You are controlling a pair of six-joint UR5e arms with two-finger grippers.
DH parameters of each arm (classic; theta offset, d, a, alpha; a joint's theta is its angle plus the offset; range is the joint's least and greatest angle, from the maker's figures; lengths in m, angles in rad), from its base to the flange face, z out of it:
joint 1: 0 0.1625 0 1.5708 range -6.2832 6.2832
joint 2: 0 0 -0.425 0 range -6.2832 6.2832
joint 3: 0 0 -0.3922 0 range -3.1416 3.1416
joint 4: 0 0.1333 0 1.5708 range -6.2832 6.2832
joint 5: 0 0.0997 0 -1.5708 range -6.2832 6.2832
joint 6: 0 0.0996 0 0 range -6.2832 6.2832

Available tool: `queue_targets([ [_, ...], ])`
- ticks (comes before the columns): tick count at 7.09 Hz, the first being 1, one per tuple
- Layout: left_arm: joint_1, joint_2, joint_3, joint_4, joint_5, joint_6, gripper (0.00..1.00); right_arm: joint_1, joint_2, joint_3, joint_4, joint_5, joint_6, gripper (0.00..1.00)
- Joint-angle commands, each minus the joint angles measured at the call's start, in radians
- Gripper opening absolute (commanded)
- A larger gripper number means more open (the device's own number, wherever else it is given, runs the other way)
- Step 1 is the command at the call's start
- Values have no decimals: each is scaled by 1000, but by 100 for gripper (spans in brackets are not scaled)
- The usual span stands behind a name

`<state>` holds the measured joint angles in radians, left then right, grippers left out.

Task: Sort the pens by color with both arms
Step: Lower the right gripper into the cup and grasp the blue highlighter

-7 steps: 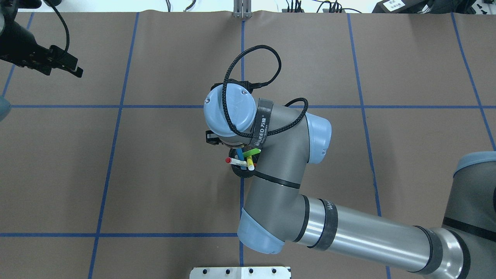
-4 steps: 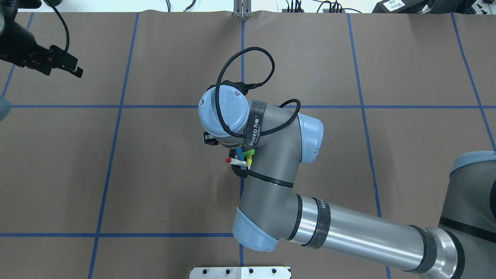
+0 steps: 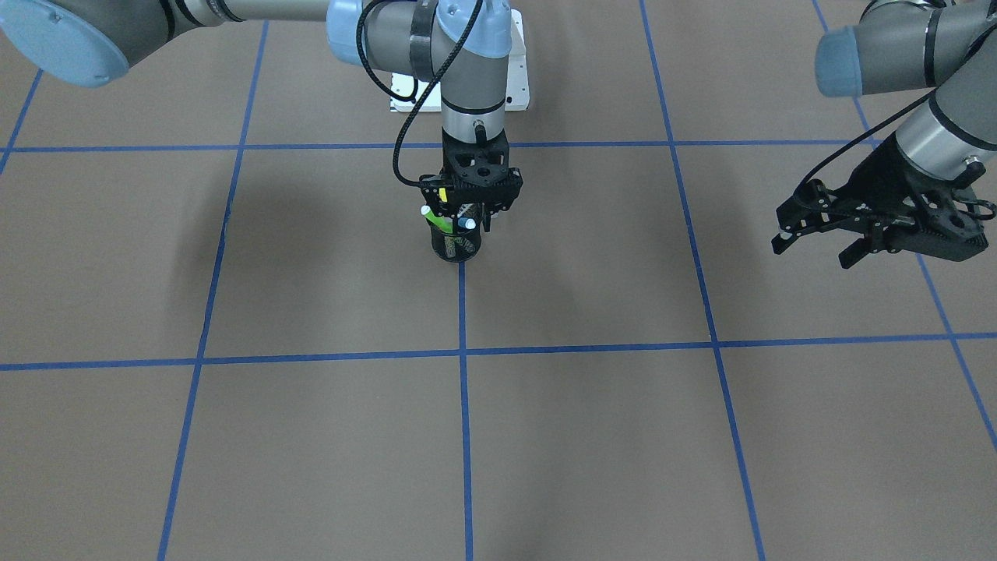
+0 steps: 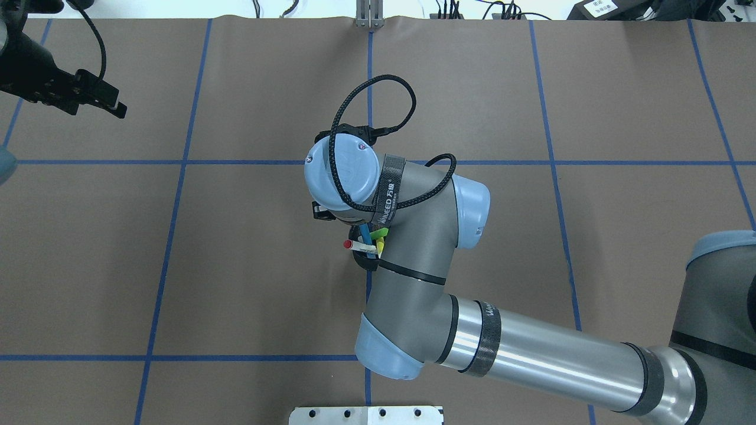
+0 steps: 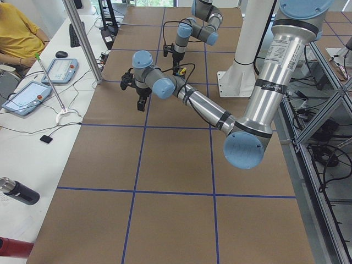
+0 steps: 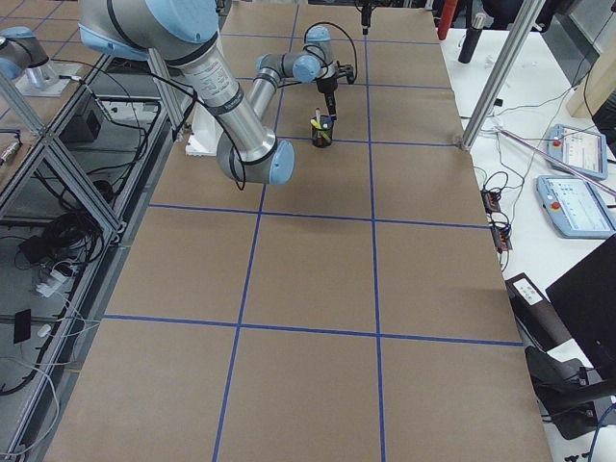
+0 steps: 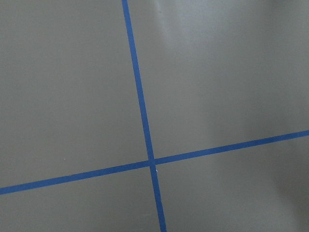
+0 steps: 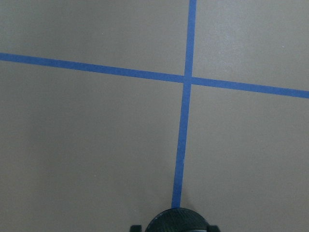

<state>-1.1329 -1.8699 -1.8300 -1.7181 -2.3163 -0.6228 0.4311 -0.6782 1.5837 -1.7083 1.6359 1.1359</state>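
The pens stand together in a black mesh cup (image 3: 456, 245) at the table's middle. From overhead I see the white pen with a red end (image 4: 353, 245), the blue pen (image 4: 366, 235), the green pen (image 4: 378, 234) and the yellow pen (image 4: 381, 243). My right gripper (image 3: 470, 210) points straight down over the cup, open, with its fingers on either side of the pen tops. The right wrist hides most of the cup (image 4: 363, 264) from above. My left gripper (image 3: 818, 243) hovers open and empty far off at the table's left side, also seen overhead (image 4: 94, 99).
Blue tape lines (image 4: 177, 162) divide the brown table into squares. The white base pedestal (image 4: 366, 415) sits at the near edge. A person in yellow (image 5: 16, 36) sits at a side desk with tablets (image 5: 60, 69). Only bare table shows in the left wrist view.
My right arm has shifted a little left over the cup, so its wrist now covers more of the cup and the yellow pen. The left arm has not moved.
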Motion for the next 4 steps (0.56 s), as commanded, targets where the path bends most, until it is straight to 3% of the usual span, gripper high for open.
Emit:
queue_targets([
  [1, -1, 0, 0, 0, 0, 0, 100, -2, -3, -1, 1, -16, -10, 45],
  [4, -1, 2, 2, 0, 0, 0, 100, -5, -3, 1, 1, -16, -10, 20],
])
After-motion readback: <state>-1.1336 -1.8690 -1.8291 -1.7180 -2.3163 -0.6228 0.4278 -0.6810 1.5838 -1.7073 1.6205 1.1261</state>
